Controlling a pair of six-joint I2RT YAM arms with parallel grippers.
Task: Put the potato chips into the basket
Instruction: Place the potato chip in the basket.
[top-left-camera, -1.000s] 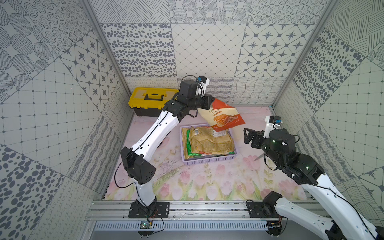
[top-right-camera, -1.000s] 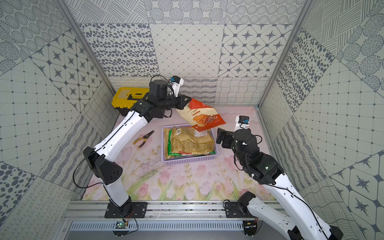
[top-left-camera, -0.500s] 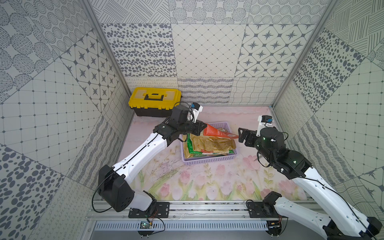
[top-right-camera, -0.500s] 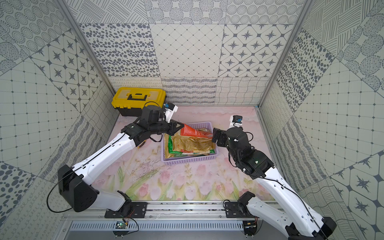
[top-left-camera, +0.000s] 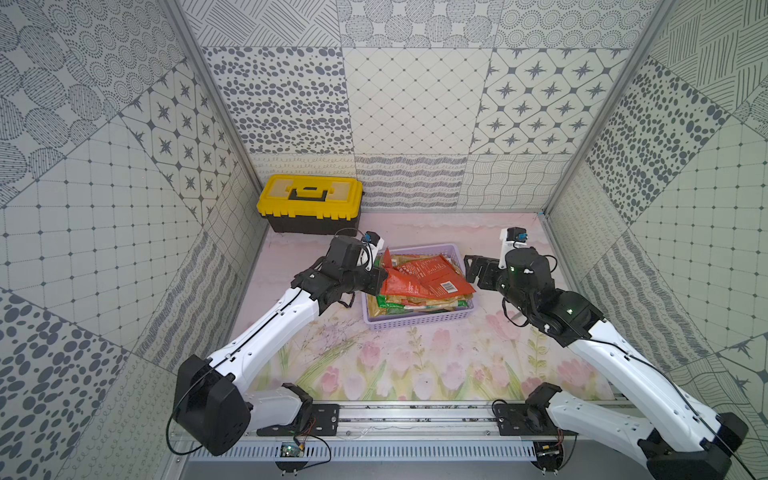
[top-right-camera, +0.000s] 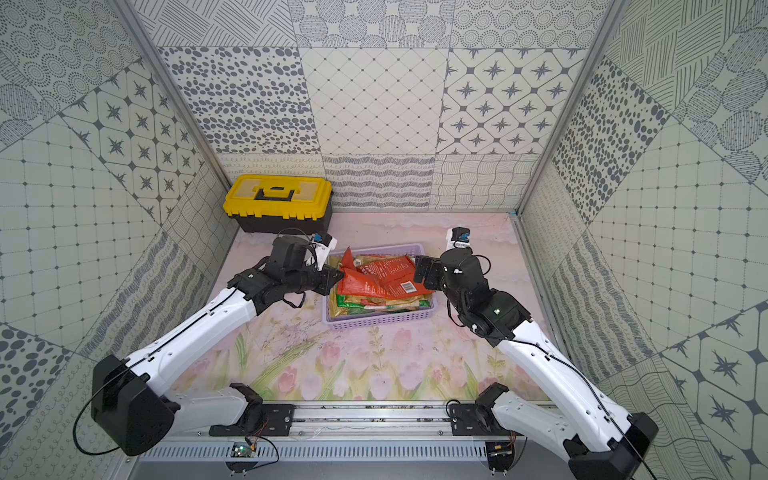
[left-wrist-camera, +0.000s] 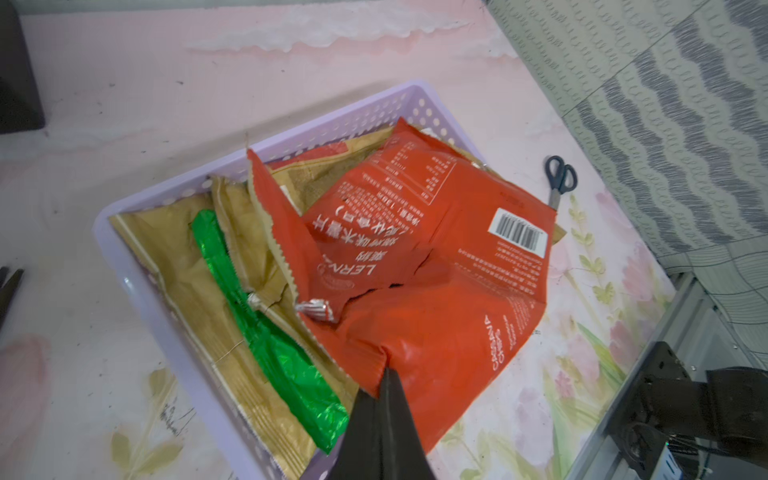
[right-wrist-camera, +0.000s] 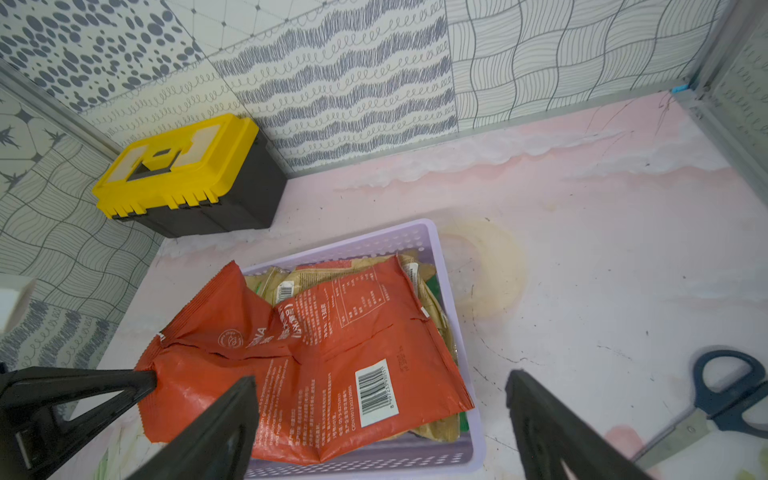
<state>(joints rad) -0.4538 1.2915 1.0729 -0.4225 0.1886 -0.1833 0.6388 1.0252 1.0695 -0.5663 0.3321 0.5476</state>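
Observe the orange-red chip bag (top-left-camera: 428, 279): crinkled foil, barcode up, lying atop tan-gold bags (left-wrist-camera: 174, 266) and a green bag (left-wrist-camera: 266, 345) in the perforated lavender basket (top-left-camera: 415, 326). The left gripper (left-wrist-camera: 384, 374) is clenched on its edge; the right gripper (top-left-camera: 473, 272) stands released beside the basket. The pink floral mat (top-left-camera: 415, 365) lies within grey-patterned walls (top-left-camera: 415, 104); a yellow-and-black toolbox (top-left-camera: 309, 203) occupies the rear corner.

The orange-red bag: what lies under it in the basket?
Under the orange-red bag, tan-gold bags and a green bag show, inside the basket. Their middles and the basket floor are covered.
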